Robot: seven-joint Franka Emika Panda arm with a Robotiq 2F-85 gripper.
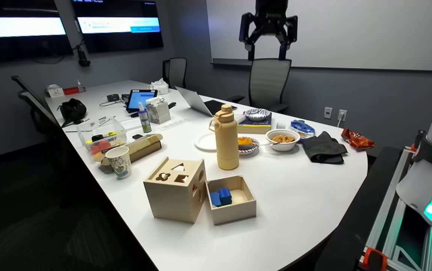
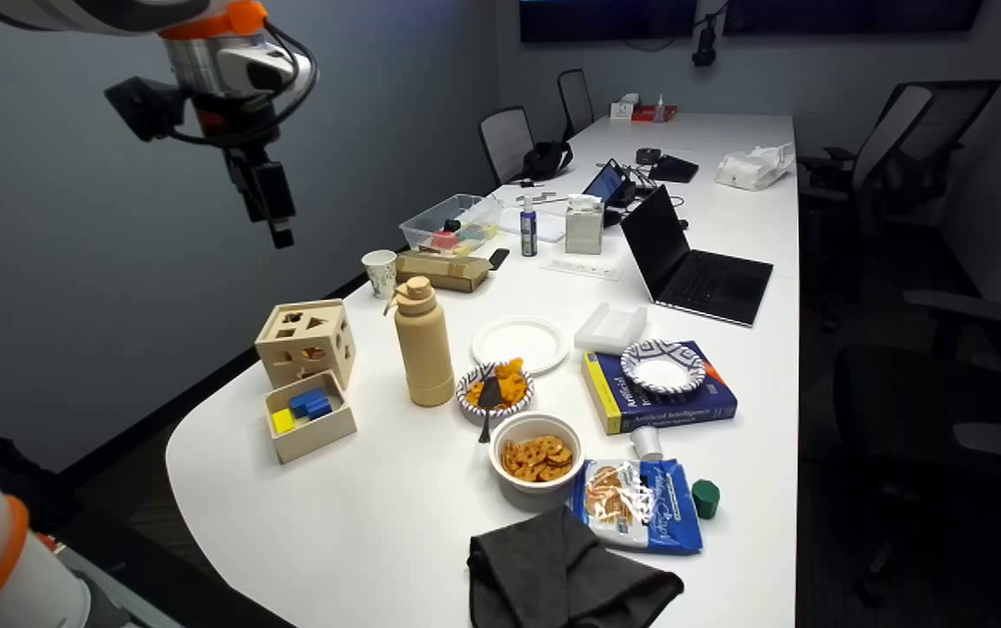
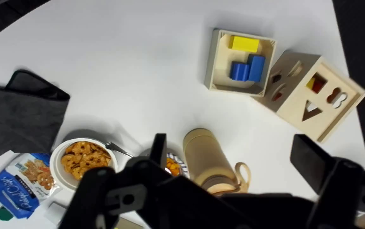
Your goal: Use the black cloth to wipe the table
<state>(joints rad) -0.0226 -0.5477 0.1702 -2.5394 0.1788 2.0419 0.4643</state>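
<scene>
The black cloth (image 1: 324, 147) lies folded on the white table (image 1: 295, 218). In an exterior view the cloth (image 2: 553, 571) is at the bottom edge, beside a blue snack bag. In the wrist view the cloth (image 3: 25, 119) is at the left. My gripper (image 1: 267, 53) is open and empty, high above the table. In an exterior view it (image 2: 282, 234) hangs at the upper left, seen from the side. In the wrist view its fingers (image 3: 231, 154) are wide apart, with the bottle far below between them. The cloth is well to the left of the fingers there.
A tall tan bottle (image 2: 425, 349) stands mid-table. Near it are a pretzel bowl (image 2: 537, 449), a patterned bowl with orange food (image 2: 500, 390), a wooden shape box (image 1: 176, 192) and a wooden tray with blocks (image 1: 235, 214). The blue snack bag (image 2: 640, 506) touches the cloth.
</scene>
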